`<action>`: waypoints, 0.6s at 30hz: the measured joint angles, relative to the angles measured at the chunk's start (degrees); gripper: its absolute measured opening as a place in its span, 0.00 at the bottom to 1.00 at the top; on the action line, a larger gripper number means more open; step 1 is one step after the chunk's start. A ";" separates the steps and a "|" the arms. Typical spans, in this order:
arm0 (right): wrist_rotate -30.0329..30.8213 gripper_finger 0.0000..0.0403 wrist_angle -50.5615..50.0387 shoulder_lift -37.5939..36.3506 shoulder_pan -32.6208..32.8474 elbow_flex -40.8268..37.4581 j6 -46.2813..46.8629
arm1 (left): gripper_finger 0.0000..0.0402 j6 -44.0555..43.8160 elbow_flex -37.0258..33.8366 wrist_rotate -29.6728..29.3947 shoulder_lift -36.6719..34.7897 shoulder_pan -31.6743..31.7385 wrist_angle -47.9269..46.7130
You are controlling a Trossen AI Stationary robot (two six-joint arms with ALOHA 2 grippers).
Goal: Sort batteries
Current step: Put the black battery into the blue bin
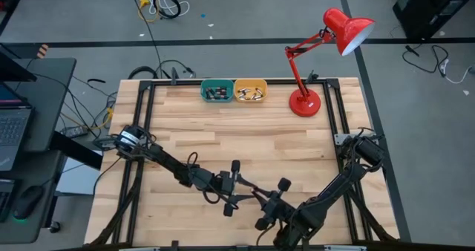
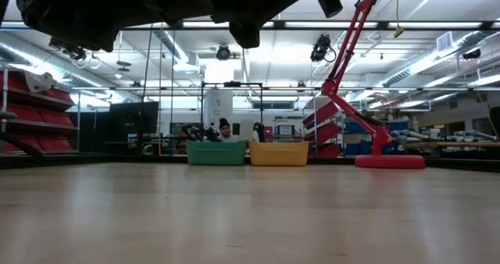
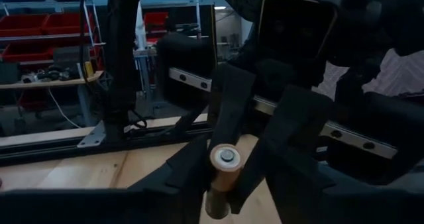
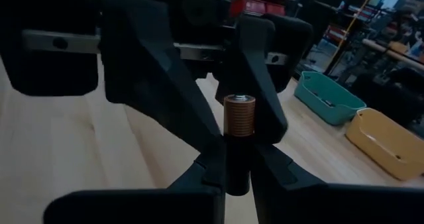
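One battery [image 4: 238, 118], with a copper-coloured upper part, a dark lower part and a silvery end cap, sits between both grippers above the table's near middle. It also shows in the left wrist view as the battery [image 3: 222, 174]. My left gripper [image 3: 222, 187] reaches in from the table's left and my right gripper [image 4: 237, 174] from the right. They meet at the grippers' joint spot [image 1: 261, 200], where the battery itself is hidden. More batteries lie in the teal bin [image 1: 216, 91] and the yellow bin [image 1: 250, 91] at the far edge. My left gripper is closing its two fingers [image 3: 189, 171] around the battery, just below the capped end [image 3: 226, 159]. The battery is lifted clear of the table. My right gripper's fingers stand close behind it. My right gripper pinches the battery's dark lower part [image 4: 237, 161] between its two fingers [image 4: 199, 174]. The copper-coloured part stands up past the fingertips. My left gripper's fingers [image 4: 179, 98] close in on the battery from the opposite side.
A red desk lamp [image 1: 304, 102] stands on the far right of the table, its head reaching beyond the far edge. The two bins [image 2: 216, 152] [image 2: 279, 153] sit side by side at the far edge. A person [image 2: 225, 126] shows behind the table. Bare wood lies between bins and grippers.
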 joint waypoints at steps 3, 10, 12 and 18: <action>0.16 0.10 0.16 0.00 0.00 0.00 0.60 | 0.31 0.04 0.00 0.01 0.00 0.16 0.04; 0.21 0.10 1.86 0.00 0.07 0.00 0.79 | 0.17 0.22 0.00 -0.19 0.00 0.16 0.05; 0.19 0.11 2.24 0.00 0.04 0.00 0.76 | 0.17 0.20 0.00 -0.54 0.00 0.15 0.14; 0.80 0.21 1.54 0.00 -0.15 0.00 1.62 | 0.17 1.02 0.00 -6.68 0.00 0.29 0.94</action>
